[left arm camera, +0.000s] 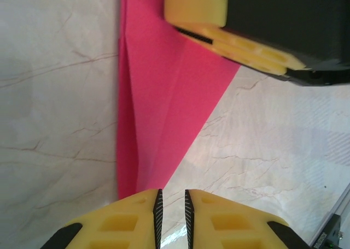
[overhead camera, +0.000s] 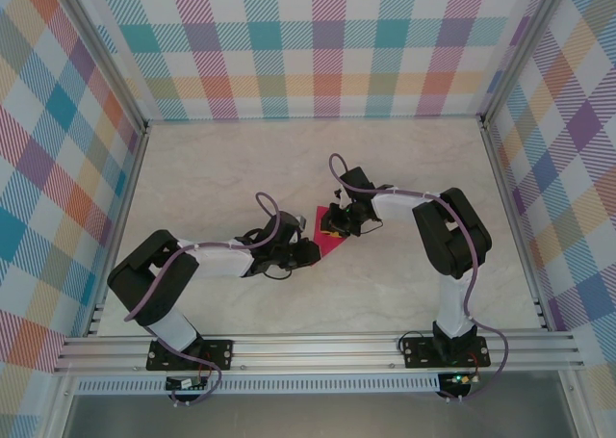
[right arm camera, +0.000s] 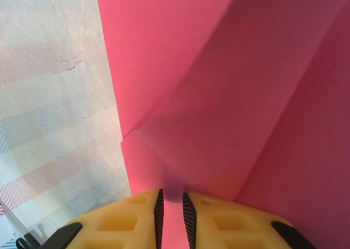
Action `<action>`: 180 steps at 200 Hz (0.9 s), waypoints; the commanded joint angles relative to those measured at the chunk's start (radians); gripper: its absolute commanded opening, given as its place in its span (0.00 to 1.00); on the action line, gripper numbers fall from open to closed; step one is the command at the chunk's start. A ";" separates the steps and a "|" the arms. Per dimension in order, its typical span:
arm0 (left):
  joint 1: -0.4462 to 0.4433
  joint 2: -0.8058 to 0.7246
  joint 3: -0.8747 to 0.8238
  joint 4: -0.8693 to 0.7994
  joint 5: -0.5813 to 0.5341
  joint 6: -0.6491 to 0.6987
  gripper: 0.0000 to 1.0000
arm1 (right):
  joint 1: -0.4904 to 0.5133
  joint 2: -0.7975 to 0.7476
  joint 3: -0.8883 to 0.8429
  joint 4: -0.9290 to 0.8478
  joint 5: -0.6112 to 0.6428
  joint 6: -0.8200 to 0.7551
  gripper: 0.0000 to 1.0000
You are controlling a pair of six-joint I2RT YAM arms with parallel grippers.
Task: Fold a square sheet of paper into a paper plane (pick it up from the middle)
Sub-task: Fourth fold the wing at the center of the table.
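The right gripper (right arm camera: 172, 197) fills the foot of its wrist view. Its yellow fingers (right arm camera: 115, 221) are drawn to a thin slit with the pink sheet of paper (right arm camera: 219, 96) running between the black pads, but it is not pinching the sheet. Above the fingers the paper shows a diagonal crease, one layer bowing up over another, and its left edge lies against the marble tabletop (right arm camera: 54, 96). In the left wrist view the left gripper (left arm camera: 172, 197) is likewise narrowed to a slit, but pale tabletop shows through the gap. The sheet tapers to a point that ends at the tip of one finger, and I cannot tell whether that point is caught. Creases run the length of the sheet, and a yellow finger (left arm camera: 240, 44) of the right gripper lies across its wide end. From above, the sheet (overhead camera: 332, 241) sits near the middle of the table, between the two grippers, which meet over it from either side.
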 commanded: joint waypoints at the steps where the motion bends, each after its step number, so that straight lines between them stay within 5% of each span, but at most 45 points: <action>1: -0.002 0.026 0.000 -0.047 -0.019 0.005 0.21 | -0.001 0.085 -0.021 -0.044 0.132 0.011 0.22; 82: -0.005 0.044 0.026 -0.125 -0.051 0.021 0.20 | -0.002 0.088 -0.019 -0.044 0.133 0.014 0.22; 180: -0.014 0.026 0.068 -0.202 0.033 0.070 0.18 | -0.001 0.089 -0.014 -0.048 0.135 0.015 0.22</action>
